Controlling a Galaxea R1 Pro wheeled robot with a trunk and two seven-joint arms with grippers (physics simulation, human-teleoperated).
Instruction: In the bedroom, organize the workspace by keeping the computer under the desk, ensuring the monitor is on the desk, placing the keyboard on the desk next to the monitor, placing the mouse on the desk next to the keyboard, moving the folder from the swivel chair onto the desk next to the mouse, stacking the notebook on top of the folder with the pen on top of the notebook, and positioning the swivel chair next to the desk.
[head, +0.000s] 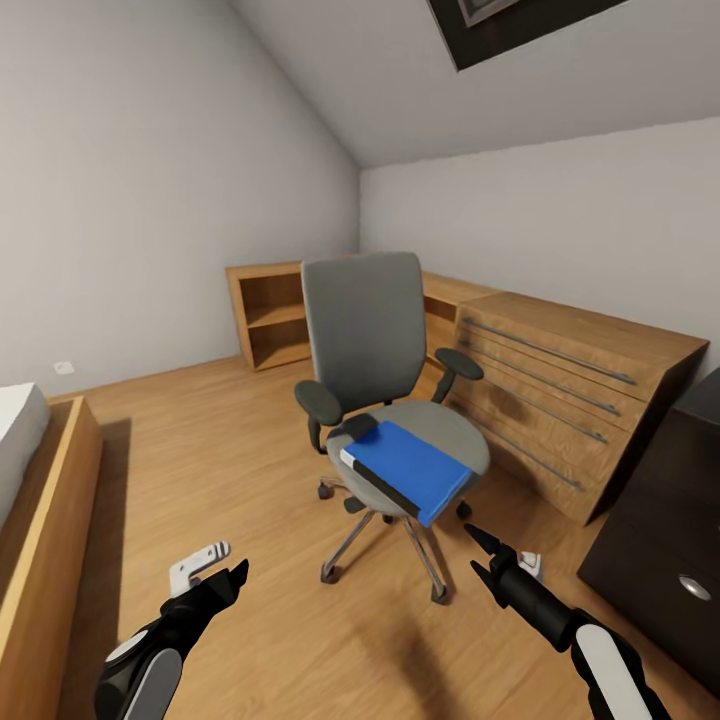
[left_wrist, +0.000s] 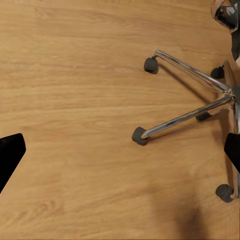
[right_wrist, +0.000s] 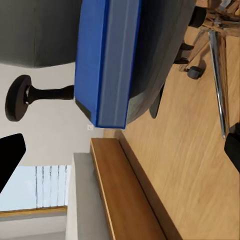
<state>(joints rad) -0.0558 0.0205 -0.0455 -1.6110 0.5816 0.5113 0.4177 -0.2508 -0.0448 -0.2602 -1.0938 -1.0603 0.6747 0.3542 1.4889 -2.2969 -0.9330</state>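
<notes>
your grey padded swivel chair with chrome wheeled base (head: 372, 380) stands at frame centre, the flat bright blue folder (head: 412, 468) lying on its seat. your left hand (head: 222, 574) at lower left and right hand (head: 482, 556) at lower right both hover spread open and empty above the wooden floor (head: 230, 480).

A light wooden plank floor (head: 200, 430) runs to plain pale grey walls (head: 150, 180) under a sloped ceiling (head: 480, 90) with a dark skylight (head: 500, 25). An open wooden shelf unit (head: 270, 315) stands in the corner beside a wooden drawer unit (head: 570, 400), and a wooden bed frame (head: 50, 520) lines the left edge.
</notes>
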